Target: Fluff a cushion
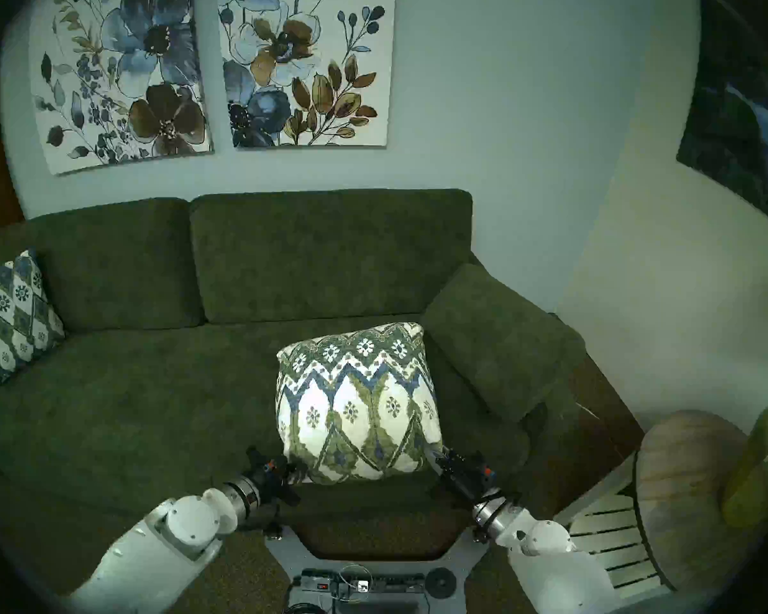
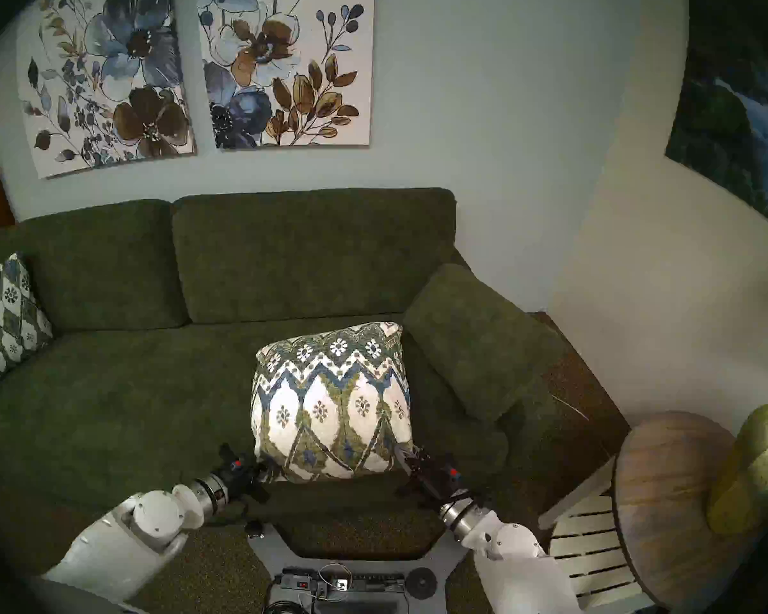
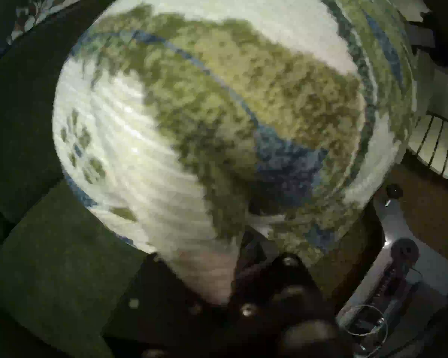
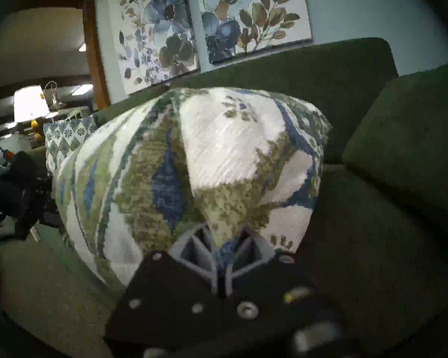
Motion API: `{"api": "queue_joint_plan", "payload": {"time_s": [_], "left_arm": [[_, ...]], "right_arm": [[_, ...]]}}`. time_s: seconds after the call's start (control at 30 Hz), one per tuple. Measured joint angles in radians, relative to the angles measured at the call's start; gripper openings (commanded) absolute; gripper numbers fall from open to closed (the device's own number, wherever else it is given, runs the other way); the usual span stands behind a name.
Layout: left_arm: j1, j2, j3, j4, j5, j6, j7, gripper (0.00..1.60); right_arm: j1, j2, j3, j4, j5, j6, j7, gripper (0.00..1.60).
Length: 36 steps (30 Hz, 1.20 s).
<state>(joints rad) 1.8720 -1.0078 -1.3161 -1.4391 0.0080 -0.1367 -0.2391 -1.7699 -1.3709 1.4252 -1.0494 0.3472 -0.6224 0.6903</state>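
Two robot grippers pinch the near corners of a patterned cushion (image 1: 358,402) on a green sofa (image 1: 143,405).

The plump cream cushion, woven with olive and blue zigzags and small flower medallions, stands on the sofa seat just beside the right armrest (image 1: 497,338), its far edge toward the back cushions. The left gripper (image 1: 294,471) has its fingers clamped together on the cushion's near left corner; the left wrist view, blurred, shows fabric bunched into the dark fingers. The right gripper (image 4: 221,242) is clamped on the near right corner, its grey fingers (image 4: 195,246) pressed together around a fold of fabric. A second patterned cushion (image 1: 10,316) leans at the sofa's far left end, well apart. Two floral canvases (image 1: 213,63) hang on the wall above, and a round wooden side table (image 1: 683,484) stands to the right.
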Motion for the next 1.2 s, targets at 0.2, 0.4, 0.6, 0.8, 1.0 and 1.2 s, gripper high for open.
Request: {"api": "queue_joint_plan", "payload": {"time_s": [0.2, 0.4, 0.6, 0.8, 1.0, 1.2], "left_arm": [[-0.045, 0.023, -0.038, -0.05, -0.001, 0.002, 0.0, 0.0], [-0.093, 0.041, -0.09, -0.119, -0.004, 0.002, 0.002, 0.0], [-0.142, 0.051, -0.134, -0.189, -0.006, 0.008, 0.004, 0.0], [-0.185, 0.064, -0.179, -0.248, -0.007, 0.013, 0.007, 0.0], [-0.232, 0.081, -0.221, -0.312, -0.007, 0.024, 0.009, 0.0], [-0.28, 0.098, -0.245, -0.372, -0.006, 0.042, 0.011, 0.0]], "right_arm": [[0.03, -0.01, 0.01, -0.07, 0.007, -0.026, -0.003, 0.0], [0.083, -0.025, 0.019, -0.135, 0.018, -0.039, -0.006, 0.0], [0.133, -0.047, 0.016, -0.199, 0.027, -0.046, -0.005, 0.0], [0.176, -0.066, 0.009, -0.258, 0.038, -0.051, -0.002, 0.0], [0.219, -0.08, 0.003, -0.323, 0.05, -0.053, -0.001, 0.0], [0.264, -0.093, 0.001, -0.388, 0.064, -0.057, 0.002, 0.0]]}}
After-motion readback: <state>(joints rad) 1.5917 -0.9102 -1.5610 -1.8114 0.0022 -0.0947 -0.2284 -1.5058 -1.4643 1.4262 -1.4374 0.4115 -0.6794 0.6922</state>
